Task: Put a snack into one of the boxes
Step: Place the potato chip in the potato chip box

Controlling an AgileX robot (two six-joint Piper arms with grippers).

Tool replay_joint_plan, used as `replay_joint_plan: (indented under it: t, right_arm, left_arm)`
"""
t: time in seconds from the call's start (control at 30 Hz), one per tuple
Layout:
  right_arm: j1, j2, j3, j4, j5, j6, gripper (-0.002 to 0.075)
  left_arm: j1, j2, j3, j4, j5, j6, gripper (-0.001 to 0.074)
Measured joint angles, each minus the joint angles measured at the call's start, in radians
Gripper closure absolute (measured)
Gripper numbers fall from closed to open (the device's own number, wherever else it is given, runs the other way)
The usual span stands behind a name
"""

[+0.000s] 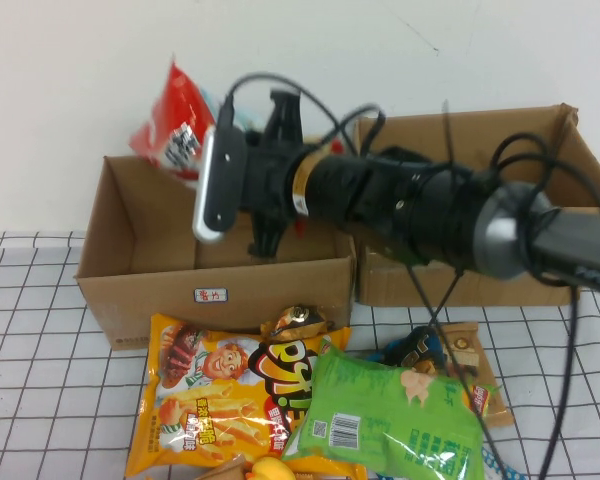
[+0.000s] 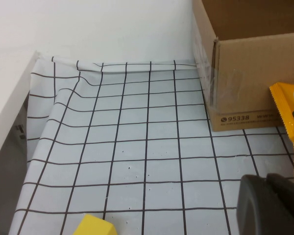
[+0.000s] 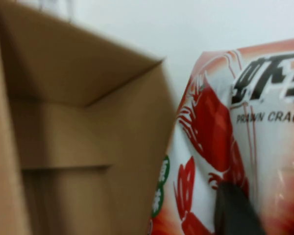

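My right gripper (image 1: 202, 148) reaches across to the left cardboard box (image 1: 220, 272) and is shut on a red and white prawn cracker bag (image 1: 173, 118), holding it above the box's back left corner. In the right wrist view one dark finger (image 3: 233, 208) presses on the bag (image 3: 220, 117), with the open box interior (image 3: 78, 122) beside it. A second cardboard box (image 1: 460, 130) stands to the right. My left gripper (image 2: 268, 196) is out of the high view; it hangs shut and empty over the checked cloth near the left box's corner (image 2: 250, 73).
Loose snacks lie in front of the boxes: an orange bag (image 1: 210, 390), a green bag (image 1: 390, 420) and a dark packet (image 1: 420, 350). The orange bag's edge (image 2: 290, 112) and a yellow object (image 2: 93, 227) show in the left wrist view. Cables hang from the right arm.
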Motion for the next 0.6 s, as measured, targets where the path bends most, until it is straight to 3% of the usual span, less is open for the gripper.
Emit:
replay_joint_plan:
  t: [0.2,0.27,0.33,0.43,0.6]
  right_arm:
    - [-0.004,0.044,0.0,0.113,0.023,0.002,0.0263]
    - [-0.004,0.022,0.0,0.127,0.049,0.002,0.0215]
    - [0.003,-0.023,0.0,0.13,0.103,0.009,0.0213]
    - [0.021,-0.127,0.002,0.135,0.256,0.067,0.0309]
    - [0.063,-0.356,0.06,0.176,0.448,0.18,0.0641]
  left_arm:
    - [0.0,0.0,0.0,0.0,0.0,0.0,0.0738]
    - [0.0,0.0,0.0,0.0,0.0,0.0,0.0738]
    - [0.0,0.0,0.0,0.0,0.0,0.0,0.0738]
    - [0.0,0.0,0.0,0.0,0.0,0.0,0.0738]
    - [0.0,0.0,0.0,0.0,0.0,0.0,0.0738]
